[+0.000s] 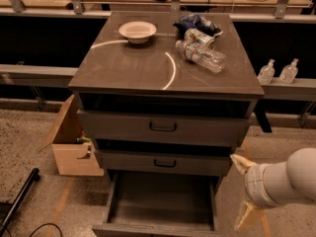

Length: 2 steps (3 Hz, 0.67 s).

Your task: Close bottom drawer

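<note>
The bottom drawer (160, 201) of the dark grey cabinet is pulled far out, showing its bare grey interior; its front panel (153, 229) lies at the lower edge of the view and its handle is out of view. My gripper (242, 189) is to the right of the open drawer, beside the cabinet's lower right corner. Its two cream fingers (240, 162) are spread apart and hold nothing. It touches neither the drawer nor the cabinet.
The middle drawer (163, 163) and top drawer (163, 127) sit slightly ajar. On the cabinet top (143, 68) are a white bowl (138, 31), a plastic bottle (203, 56) and a crumpled bag (196, 23). A cardboard box (71, 144) stands to the left. Two small bottles (278, 72) stand on the right ledge.
</note>
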Available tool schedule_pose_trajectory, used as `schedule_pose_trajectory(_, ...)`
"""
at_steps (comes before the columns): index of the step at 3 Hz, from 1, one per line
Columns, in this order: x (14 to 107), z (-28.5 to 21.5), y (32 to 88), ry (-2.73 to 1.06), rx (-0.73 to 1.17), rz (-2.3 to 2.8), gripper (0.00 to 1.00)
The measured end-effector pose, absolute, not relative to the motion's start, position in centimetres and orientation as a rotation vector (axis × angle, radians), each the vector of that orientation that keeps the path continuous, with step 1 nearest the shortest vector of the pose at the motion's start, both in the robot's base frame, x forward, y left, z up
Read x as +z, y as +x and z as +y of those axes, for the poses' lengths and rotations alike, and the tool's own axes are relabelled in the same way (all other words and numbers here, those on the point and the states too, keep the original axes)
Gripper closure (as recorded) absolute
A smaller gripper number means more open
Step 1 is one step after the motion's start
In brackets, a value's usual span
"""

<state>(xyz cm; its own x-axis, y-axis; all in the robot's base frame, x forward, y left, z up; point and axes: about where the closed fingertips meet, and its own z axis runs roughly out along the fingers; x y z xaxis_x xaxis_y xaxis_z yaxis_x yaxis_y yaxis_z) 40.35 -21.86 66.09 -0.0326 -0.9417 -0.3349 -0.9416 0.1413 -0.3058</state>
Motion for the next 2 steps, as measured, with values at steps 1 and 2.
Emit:
schedule_pose_trajectory(1, 60.4, -22.6, 40.5, -1.787, 0.021, 1.955, 0.00)
schedule_pose_trajectory(2, 55.5, -22.0, 41.1, -1.758, 0.082, 1.855, 0.00)
